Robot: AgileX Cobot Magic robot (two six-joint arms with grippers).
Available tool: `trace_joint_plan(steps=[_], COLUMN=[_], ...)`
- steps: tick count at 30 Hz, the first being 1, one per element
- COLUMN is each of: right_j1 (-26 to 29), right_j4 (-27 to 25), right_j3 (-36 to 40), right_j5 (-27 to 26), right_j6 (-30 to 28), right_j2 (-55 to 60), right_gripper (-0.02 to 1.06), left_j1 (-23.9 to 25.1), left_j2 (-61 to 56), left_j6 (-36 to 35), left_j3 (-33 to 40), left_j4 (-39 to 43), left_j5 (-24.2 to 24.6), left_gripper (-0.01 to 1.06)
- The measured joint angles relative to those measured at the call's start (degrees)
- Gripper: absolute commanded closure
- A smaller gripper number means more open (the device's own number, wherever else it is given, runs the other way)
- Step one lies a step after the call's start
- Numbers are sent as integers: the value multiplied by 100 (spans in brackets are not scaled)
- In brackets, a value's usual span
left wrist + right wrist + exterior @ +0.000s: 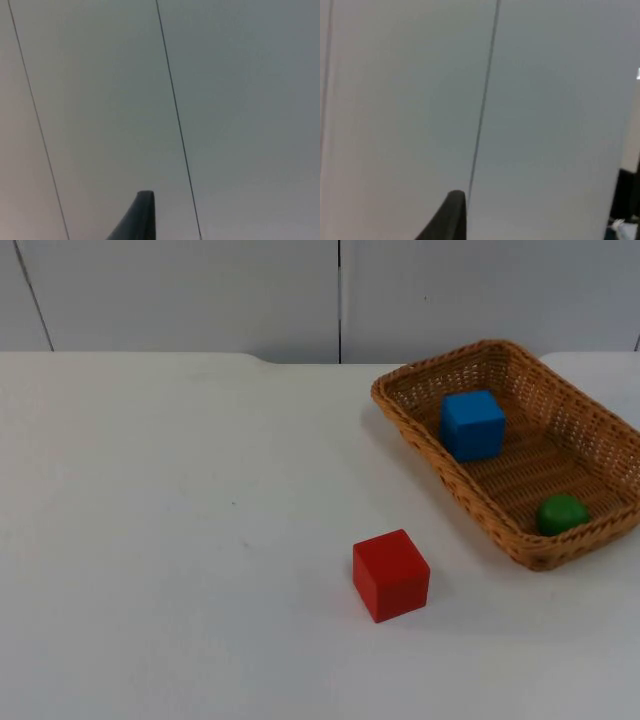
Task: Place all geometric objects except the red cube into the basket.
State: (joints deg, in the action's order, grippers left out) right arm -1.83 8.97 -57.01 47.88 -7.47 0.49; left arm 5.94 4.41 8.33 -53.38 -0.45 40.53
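Note:
A woven wicker basket stands at the right of the table, set at an angle. Inside it a blue cube rests near the far end and a green rounded piece lies at the near end. A red cube sits on the bare table in front of the basket, to its left and apart from it. My left gripper is raised and faces the grey partition wall, away from the objects. My right gripper faces the same wall, also away from them. Both arms wait.
The white table ends at the grey partition wall, which has vertical seams. The basket's right side reaches the picture's right edge.

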Motion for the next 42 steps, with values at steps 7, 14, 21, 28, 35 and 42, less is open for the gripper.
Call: trace_joint_plan(steps=[7, 14, 21, 28, 35, 42], right_j1=[-244, -290, -293, -293, -293, -293], right_j4=[-79, -897, -1009, -897, -674, -645], right_j3=[34, 432, 1483, 2527, 2737, 2737], right_j5=[525, 863, 826, 1172, 1379, 1393], right_j6=[-11, -277, 12, 423, 551, 747], right_j2=[-22, -47, -47, -37, -37, -37], right_gripper=[2, 2, 2, 2, 2, 2], left_j1=[0, -367, -390, -390, -390, -390], left_j2=[-437, -437, -437, -427, -427, -427], left_j6=[-61, 374, 227, -225, -282, -294], left_j3=[240, 434, 986, 2102, 2377, 2473], left_j4=[-16, -694, -658, -500, -318, -318], left_j5=[638, 1002, 1601, 2395, 2292, 2188], left_gripper=[0, 0, 0, 0, 0, 0])
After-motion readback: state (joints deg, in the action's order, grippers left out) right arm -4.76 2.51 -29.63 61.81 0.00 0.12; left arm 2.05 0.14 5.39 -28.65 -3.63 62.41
